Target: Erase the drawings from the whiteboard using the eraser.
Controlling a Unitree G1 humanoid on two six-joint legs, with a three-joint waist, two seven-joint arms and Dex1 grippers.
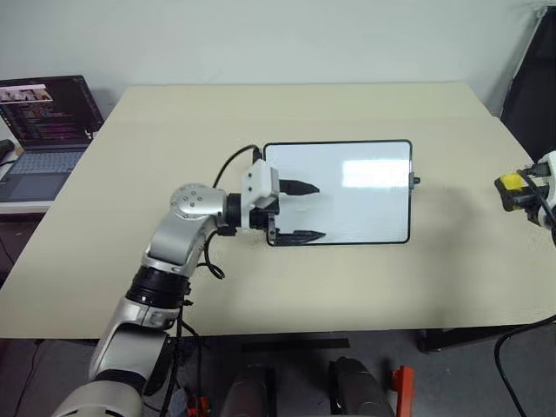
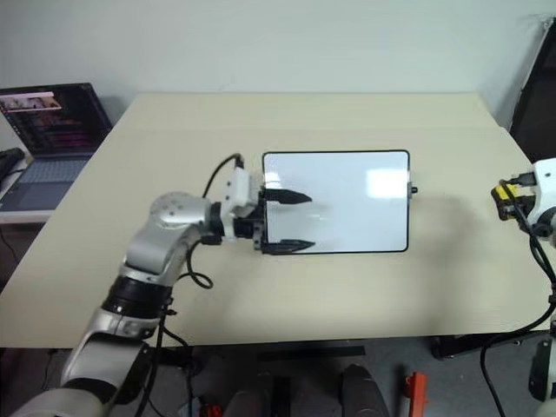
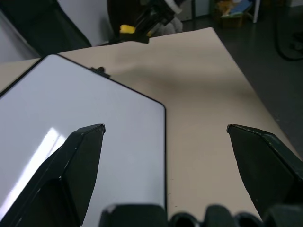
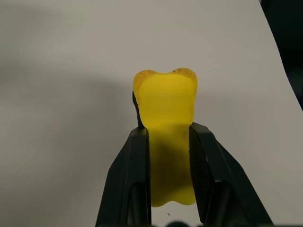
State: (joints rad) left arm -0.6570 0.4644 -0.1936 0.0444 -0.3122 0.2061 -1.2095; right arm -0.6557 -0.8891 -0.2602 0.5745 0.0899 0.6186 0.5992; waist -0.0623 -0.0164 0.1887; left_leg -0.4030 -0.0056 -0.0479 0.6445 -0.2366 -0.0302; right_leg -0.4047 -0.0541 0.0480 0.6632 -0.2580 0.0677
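Whiteboard [image 1: 347,195] sits mid-desk [image 1: 261,287] looking wiped clean, no drawings left that I can spot, left claw [image 1: 300,211] spread wide over its near-left corner, right claw [image 4: 166,137] clenched on the eraser [image 4: 165,113], well off its right side.

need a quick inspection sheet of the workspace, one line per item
surface: beige table, bare around the board
job's things: whiteboard lies flat mid-table, no drawings seen on it, just a pale glare patch; yellow eraser is held off to the right of the board, above the table
clutter: nothing seen on the table
grippers: left pincer open, one finger over the board's left edge, the other by its near left corner; right pincer shut on the eraser
cables: black cable loops along the left wrist; another hangs off the table's right end
surroundings: open laptop on a side surface to the left, pale wall behind
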